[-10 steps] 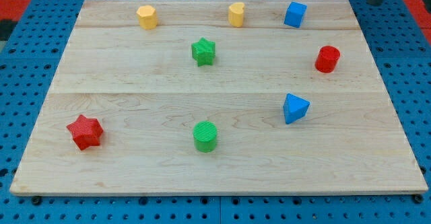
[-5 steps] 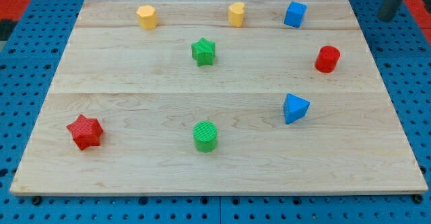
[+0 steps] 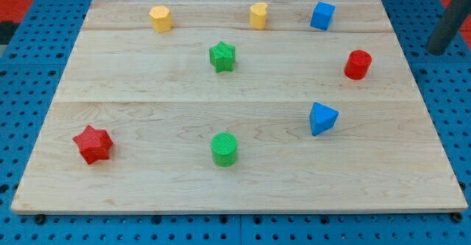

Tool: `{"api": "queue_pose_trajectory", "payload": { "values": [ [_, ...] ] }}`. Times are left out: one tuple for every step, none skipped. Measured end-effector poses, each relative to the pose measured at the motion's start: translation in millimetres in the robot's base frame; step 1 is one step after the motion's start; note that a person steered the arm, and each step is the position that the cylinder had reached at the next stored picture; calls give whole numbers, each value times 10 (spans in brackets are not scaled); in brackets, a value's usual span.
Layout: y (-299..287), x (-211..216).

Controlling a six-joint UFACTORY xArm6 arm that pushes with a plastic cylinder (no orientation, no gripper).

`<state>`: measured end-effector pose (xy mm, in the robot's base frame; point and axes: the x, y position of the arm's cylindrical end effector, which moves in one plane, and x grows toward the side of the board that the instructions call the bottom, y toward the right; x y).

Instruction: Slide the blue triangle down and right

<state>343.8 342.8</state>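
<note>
The blue triangle (image 3: 322, 118) lies on the wooden board (image 3: 147, 90), right of centre and toward the view's bottom. My rod comes in at the view's right edge, off the board, and my tip (image 3: 436, 51) is over the blue pegboard, far up and to the right of the blue triangle. It touches no block. The red cylinder (image 3: 358, 65) stands between my tip and the triangle, nearer the board's right edge.
A yellow hexagon (image 3: 160, 18), a yellow heart-like block (image 3: 258, 15) and a blue cube (image 3: 321, 15) line the top. A green star (image 3: 221, 56) sits mid-board, a green cylinder (image 3: 224, 148) at the bottom centre, a red star (image 3: 93, 143) at the bottom left.
My rod has moved down and to the right along the view's right side, from the top edge to beside the board. No block has moved.
</note>
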Motion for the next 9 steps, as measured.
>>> {"api": "queue_pose_trajectory", "payload": {
  "values": [
    [0, 97],
    [8, 179],
    [12, 428],
    [12, 552],
    [-23, 559],
    [-333, 710],
    [-534, 1057],
    [-873, 1120],
    [-1180, 1174]
  ]
}}
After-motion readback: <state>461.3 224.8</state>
